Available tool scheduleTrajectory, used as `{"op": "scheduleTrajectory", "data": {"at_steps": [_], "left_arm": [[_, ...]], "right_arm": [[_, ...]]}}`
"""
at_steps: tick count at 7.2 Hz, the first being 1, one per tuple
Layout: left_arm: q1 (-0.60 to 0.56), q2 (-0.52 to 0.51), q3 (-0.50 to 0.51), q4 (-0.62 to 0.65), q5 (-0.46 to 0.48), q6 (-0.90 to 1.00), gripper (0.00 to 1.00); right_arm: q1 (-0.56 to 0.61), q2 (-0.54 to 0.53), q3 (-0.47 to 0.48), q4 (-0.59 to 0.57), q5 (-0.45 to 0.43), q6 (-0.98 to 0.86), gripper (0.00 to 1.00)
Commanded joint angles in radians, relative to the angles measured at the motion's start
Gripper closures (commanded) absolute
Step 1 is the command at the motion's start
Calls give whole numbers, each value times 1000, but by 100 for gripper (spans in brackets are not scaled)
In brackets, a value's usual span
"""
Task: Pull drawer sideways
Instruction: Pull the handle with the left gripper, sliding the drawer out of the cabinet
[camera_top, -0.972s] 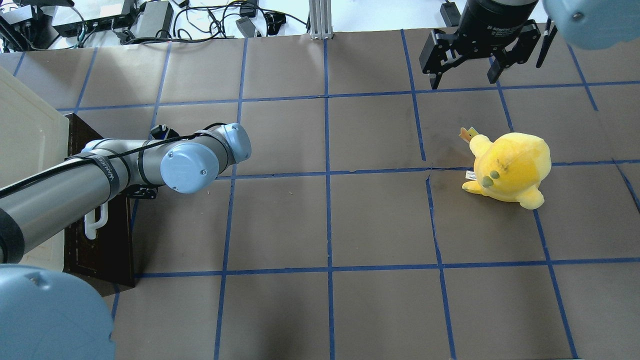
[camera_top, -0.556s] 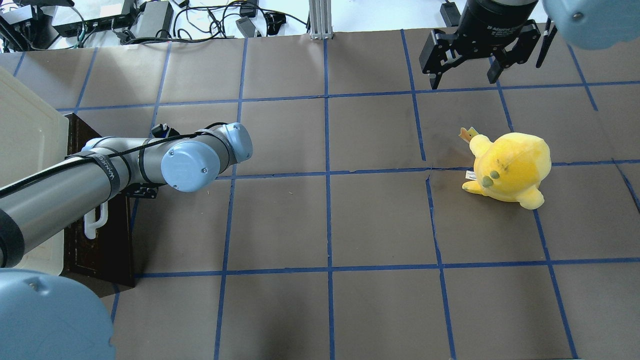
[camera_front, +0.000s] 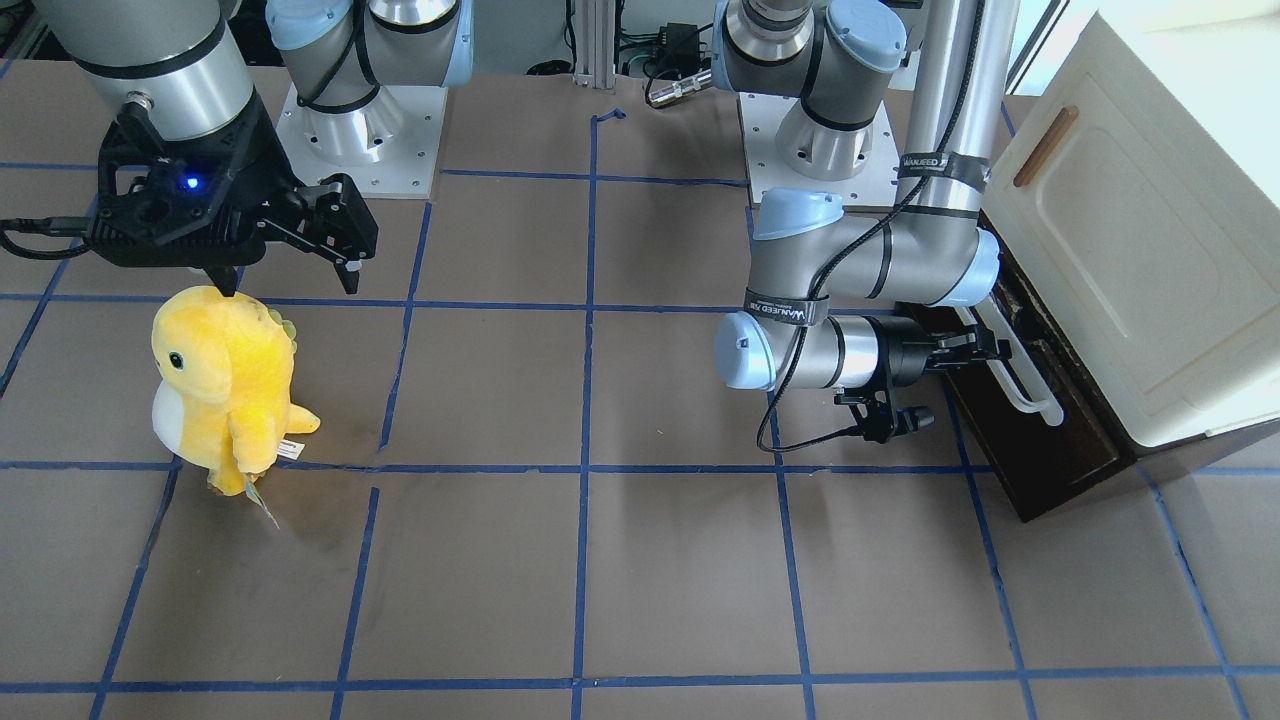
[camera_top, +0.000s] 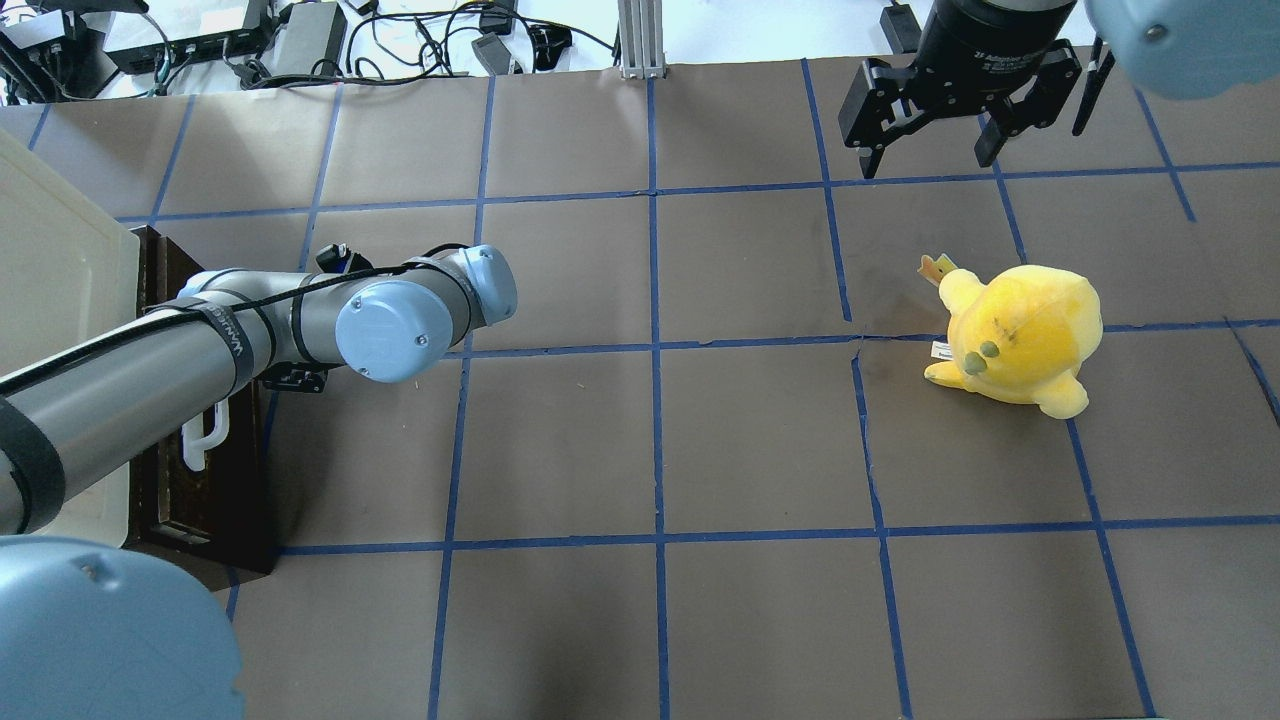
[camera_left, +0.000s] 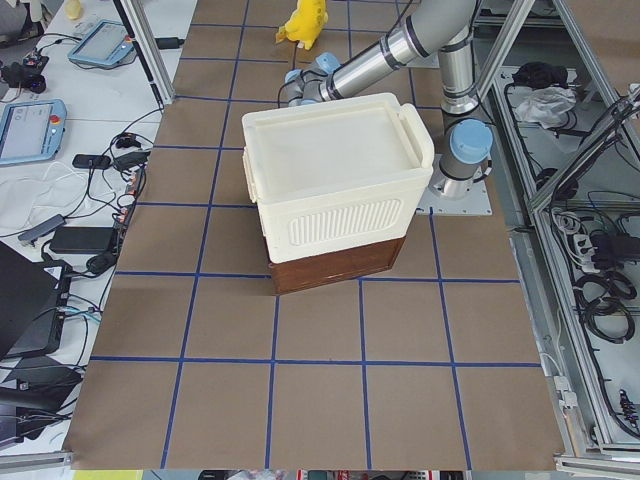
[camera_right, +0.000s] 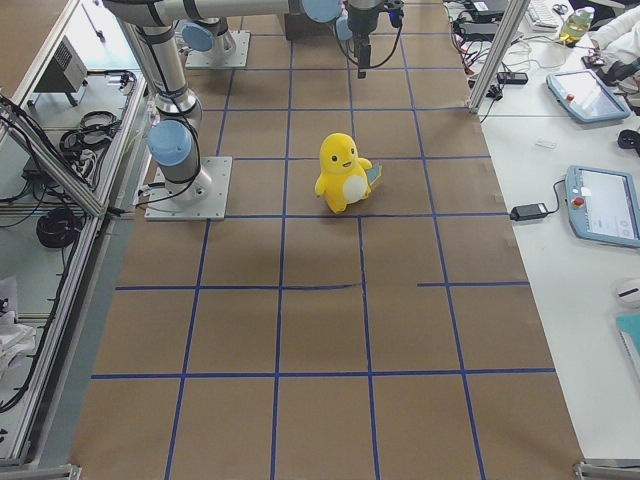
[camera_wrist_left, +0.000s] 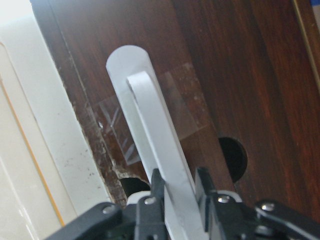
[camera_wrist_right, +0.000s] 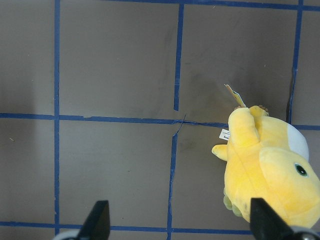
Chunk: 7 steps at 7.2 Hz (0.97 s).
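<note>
The drawer has a dark brown wooden front and sits under the cream cabinet at the table's left end. Its long white bar handle also shows in the overhead view. My left gripper is shut on the handle; in the left wrist view its black fingers clamp the white bar against the dark front. My right gripper is open and empty, hanging above the table behind the plush; it also shows in the front-facing view.
A yellow plush toy stands on the brown paper at the right, also in the front-facing view and below the open right fingers. The cabinet panel has a small brown handle. Blue tape lines grid the table.
My left arm has shifted slightly toward the table's middle, and the white handle and drawer front have come a little way out with it. The right arm has not moved.
</note>
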<state>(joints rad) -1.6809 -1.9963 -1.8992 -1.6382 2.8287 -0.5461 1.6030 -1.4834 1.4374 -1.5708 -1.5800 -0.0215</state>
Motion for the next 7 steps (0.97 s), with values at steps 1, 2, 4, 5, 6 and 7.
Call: {"op": "scheduleTrajectory", "data": {"at_steps": [1, 2, 4, 5, 6, 7], "left_arm": [[-22, -3, 8, 0, 0, 0, 73], [-25, -3, 8, 0, 0, 0, 73], [-45, -4, 15, 0, 0, 1, 73], [-46, -4, 17, 0, 0, 3, 73], [-51, -4, 17, 0, 0, 3, 73], [-71, -6, 19, 1, 0, 3, 73]], "right_arm": [[0, 0, 0, 0, 0, 0, 0], [0, 0, 0, 0, 0, 0, 0], [0, 0, 0, 0, 0, -2, 0], [0, 0, 0, 0, 0, 0, 0], [0, 0, 0, 0, 0, 0, 0], [0, 0, 0, 0, 0, 0, 0]]}}
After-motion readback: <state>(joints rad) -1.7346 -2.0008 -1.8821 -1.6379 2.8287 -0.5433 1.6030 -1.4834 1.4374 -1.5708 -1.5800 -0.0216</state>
